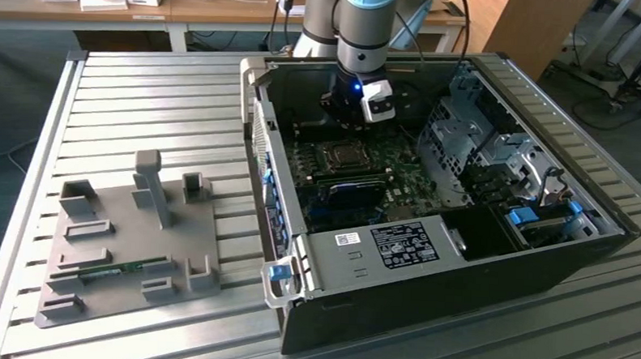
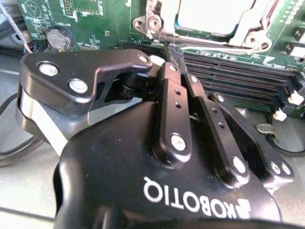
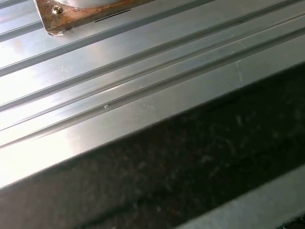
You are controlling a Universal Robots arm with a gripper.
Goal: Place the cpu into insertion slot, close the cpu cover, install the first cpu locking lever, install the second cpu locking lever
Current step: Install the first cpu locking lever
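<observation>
The circuit board is green with pale print. At two o'clock of the black gripper, the cpu shows pale silver-grey, framed by the shiny silver cpu cover. The ribbed table is dull silver.

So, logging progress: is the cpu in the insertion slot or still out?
In. In the second wrist view the cpu lies flat inside the silver frame, beyond the hand.

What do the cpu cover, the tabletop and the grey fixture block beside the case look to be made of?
The cpu cover looks like bare stamped steel: thin, silvery, with bright glints. The tabletop seems to be ribbed aluminium with a brushed sheen. The fixture block looks like matte grey plastic, possibly printed; it shows no shine.
</observation>
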